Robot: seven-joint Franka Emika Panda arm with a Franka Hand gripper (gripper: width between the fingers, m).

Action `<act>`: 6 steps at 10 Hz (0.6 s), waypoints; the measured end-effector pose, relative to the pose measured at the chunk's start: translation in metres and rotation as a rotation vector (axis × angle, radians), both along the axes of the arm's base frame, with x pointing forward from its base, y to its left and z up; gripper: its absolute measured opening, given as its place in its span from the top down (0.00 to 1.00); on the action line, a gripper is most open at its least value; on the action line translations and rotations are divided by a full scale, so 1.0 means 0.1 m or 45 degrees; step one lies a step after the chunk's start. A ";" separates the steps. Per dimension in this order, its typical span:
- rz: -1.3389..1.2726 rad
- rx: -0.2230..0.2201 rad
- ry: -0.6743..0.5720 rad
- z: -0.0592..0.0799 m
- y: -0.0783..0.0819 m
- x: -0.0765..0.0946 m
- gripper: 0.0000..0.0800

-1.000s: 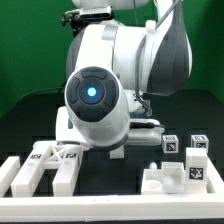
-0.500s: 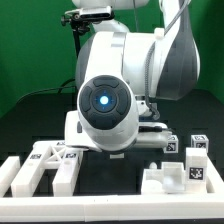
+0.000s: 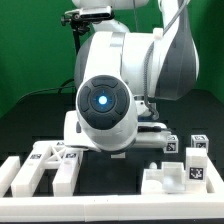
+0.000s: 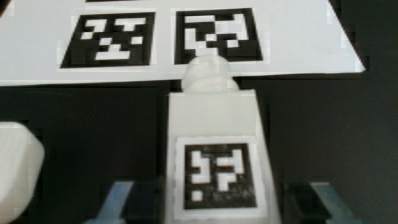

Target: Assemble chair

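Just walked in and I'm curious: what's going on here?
The robot arm is bent down low, midway through a chair assembly. Its gripper straddles a long white tagged part, jaws closed on either side, so it is gripped now. Other tagged white parts lie at the front.

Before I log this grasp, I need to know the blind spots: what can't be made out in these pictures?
Wrist view: the claw straddles the narrow tagged part, but its fingertips are blurred near the picture's edge.
Exterior view: the arm hides the claw and most of that part.
Wrist view: a white piece is cut by the edge; unidentifiable.
Wrist view: the marker board is cropped; its extent is unknown.
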State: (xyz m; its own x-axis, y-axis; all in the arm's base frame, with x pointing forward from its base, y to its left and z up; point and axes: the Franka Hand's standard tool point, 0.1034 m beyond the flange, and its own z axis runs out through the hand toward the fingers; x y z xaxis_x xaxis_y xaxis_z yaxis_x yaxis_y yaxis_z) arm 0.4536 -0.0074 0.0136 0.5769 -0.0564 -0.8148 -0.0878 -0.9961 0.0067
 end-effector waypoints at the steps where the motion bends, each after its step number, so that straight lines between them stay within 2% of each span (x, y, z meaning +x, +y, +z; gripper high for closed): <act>1: -0.001 0.000 0.000 0.00 0.00 0.00 0.64; 3: 0.005 0.010 -0.005 0.03 0.00 0.03 0.64; 4: 0.032 0.060 -0.032 0.25 0.03 0.20 0.64; 5: 0.029 0.076 -0.060 0.48 0.04 0.36 0.64; 6: 0.017 0.093 -0.117 0.65 0.04 0.52 0.64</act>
